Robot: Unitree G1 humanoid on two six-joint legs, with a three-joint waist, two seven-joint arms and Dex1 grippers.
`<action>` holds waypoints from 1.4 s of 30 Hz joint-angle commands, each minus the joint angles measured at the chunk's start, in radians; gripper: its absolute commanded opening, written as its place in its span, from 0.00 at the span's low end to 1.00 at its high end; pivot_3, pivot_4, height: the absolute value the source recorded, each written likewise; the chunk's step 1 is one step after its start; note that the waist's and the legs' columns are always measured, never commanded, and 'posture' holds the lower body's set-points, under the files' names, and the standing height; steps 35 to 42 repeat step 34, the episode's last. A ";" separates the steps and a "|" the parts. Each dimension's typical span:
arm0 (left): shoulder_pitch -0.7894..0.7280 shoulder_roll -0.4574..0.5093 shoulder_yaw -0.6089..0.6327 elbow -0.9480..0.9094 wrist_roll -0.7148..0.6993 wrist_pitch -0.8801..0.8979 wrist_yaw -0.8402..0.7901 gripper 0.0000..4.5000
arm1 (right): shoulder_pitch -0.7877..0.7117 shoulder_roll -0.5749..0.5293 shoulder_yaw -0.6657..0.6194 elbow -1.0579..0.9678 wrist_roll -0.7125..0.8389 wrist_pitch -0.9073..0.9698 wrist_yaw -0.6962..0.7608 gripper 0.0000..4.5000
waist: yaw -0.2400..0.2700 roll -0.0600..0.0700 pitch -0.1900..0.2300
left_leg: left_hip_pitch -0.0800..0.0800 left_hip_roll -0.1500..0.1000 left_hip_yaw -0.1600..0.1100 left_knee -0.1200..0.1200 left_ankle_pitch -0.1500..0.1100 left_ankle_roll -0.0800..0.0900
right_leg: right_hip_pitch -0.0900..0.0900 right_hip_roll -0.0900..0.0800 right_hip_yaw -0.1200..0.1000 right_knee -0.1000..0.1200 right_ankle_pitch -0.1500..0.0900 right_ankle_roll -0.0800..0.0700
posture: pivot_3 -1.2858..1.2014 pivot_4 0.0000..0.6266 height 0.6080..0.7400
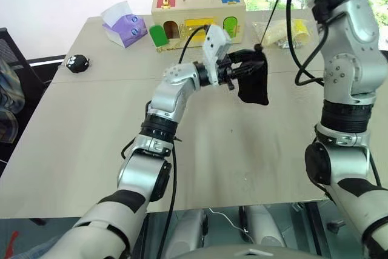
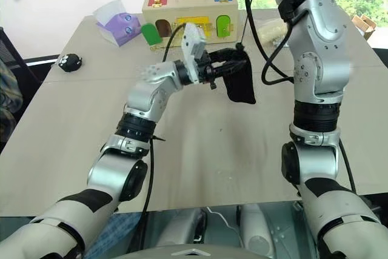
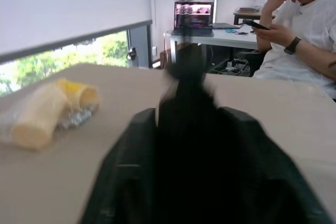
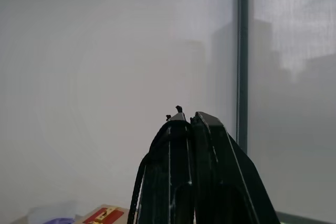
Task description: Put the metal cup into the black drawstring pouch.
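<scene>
The black drawstring pouch [image 1: 254, 89] hangs above the table's middle from its thin cord [image 1: 273, 10], which runs up and to the right. In the right wrist view my right gripper [image 4: 190, 116] is raised high and shut on that cord. My left gripper [image 1: 244, 65] reaches in from the left at the pouch's upper part. In the left wrist view its fingers [image 3: 131, 156] stand apart on either side of the pouch [image 3: 189, 145], which fills the gap between them. The metal cup is out of view.
At the table's far edge stand a wooden box with coloured doors [image 1: 199, 13], a purple tissue box [image 1: 124, 25] and a plastic bag of yellow items [image 1: 285, 31]. A small black round toy [image 1: 77, 63] lies far left. A seated person [image 3: 299, 24] is beyond the table.
</scene>
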 commanded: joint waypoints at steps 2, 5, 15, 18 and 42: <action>-0.003 0.014 0.073 -0.168 -0.099 0.087 0.010 0.77 | 0.065 -0.010 0.045 -0.119 0.049 0.089 0.041 0.00 | 0.001 0.000 0.000 | 0.000 0.000 0.000 0.001 0.000 0.000 | 0.000 0.000 0.000 0.000 0.000 0.000 | 0.52 0.24 0.77; -0.010 0.028 0.151 -0.237 -0.188 0.197 0.067 0.77 | 0.118 -0.035 0.073 -0.137 0.033 0.132 0.055 0.00 | 0.002 0.000 0.000 | 0.000 0.000 0.000 0.001 0.000 0.000 | 0.000 0.000 0.000 0.001 0.000 0.000 | 0.52 0.24 0.77; 0.280 0.315 0.206 -0.504 -0.194 0.366 0.105 0.79 | 0.520 -0.220 0.046 -0.352 0.237 0.383 0.257 0.51 | 0.004 0.001 -0.001 | 0.001 0.001 0.000 0.001 0.000 0.000 | 0.001 0.000 0.000 0.000 0.000 0.000 | 0.52 0.24 0.77; 0.416 0.359 0.202 -0.506 -0.137 0.274 0.098 0.79 | 0.688 -0.343 0.012 -0.316 0.242 0.341 0.397 0.59 | 0.017 0.001 -0.001 | 0.001 0.001 -0.002 0.000 0.000 0.000 | 0.002 0.000 -0.001 -0.002 0.000 0.000 | 0.52 0.24 0.77; 0.795 0.304 0.156 -0.557 -0.009 0.067 0.191 0.79 | 0.924 -0.342 -0.069 0.345 0.103 -0.410 0.842 0.59 | 0.031 0.001 -0.001 | 0.018 0.003 0.002 -0.002 -0.002 0.004 | 0.020 0.000 0.000 -0.006 0.000 0.000 | 0.52 0.24 0.77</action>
